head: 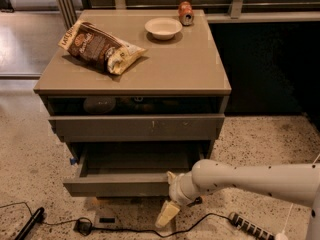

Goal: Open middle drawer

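Here, gripper [169, 198] at open middle drawer [115, 186] front

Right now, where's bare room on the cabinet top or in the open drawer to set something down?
Cabinet top: the front-right stretch, bordered by chip bag, bowl and the right edge. Middle drawer: its visible floor looks bare, but the end effector sits at its front right. Crowded: back of the top, with bowl and can.

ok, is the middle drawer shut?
No, the middle drawer stands pulled out with its grey inside showing, and the gripper sits at the right part of its front.
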Robot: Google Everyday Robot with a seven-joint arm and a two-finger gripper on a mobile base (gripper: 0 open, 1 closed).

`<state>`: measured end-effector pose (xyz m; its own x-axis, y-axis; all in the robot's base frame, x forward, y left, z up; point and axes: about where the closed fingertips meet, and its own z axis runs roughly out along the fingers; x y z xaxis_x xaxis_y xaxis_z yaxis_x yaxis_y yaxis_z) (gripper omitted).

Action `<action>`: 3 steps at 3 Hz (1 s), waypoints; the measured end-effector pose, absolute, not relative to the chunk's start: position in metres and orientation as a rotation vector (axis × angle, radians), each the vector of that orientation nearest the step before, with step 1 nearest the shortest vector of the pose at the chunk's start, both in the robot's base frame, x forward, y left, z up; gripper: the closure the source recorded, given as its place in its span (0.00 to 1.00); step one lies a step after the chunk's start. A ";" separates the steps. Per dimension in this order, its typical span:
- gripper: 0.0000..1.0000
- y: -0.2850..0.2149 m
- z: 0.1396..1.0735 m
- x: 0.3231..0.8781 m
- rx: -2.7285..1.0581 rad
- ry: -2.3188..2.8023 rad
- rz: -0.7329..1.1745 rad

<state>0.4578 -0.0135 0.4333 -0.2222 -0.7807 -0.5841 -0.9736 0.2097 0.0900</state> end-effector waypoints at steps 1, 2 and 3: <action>0.00 -0.012 0.433 0.459 -1.626 2.079 0.640; 0.00 -0.018 0.426 0.441 -1.659 2.067 0.635; 0.00 -0.018 0.432 0.441 -1.659 2.067 0.635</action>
<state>0.4411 -0.0176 0.4319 -0.2050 -0.7897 -0.5782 -0.9781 0.1863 0.0923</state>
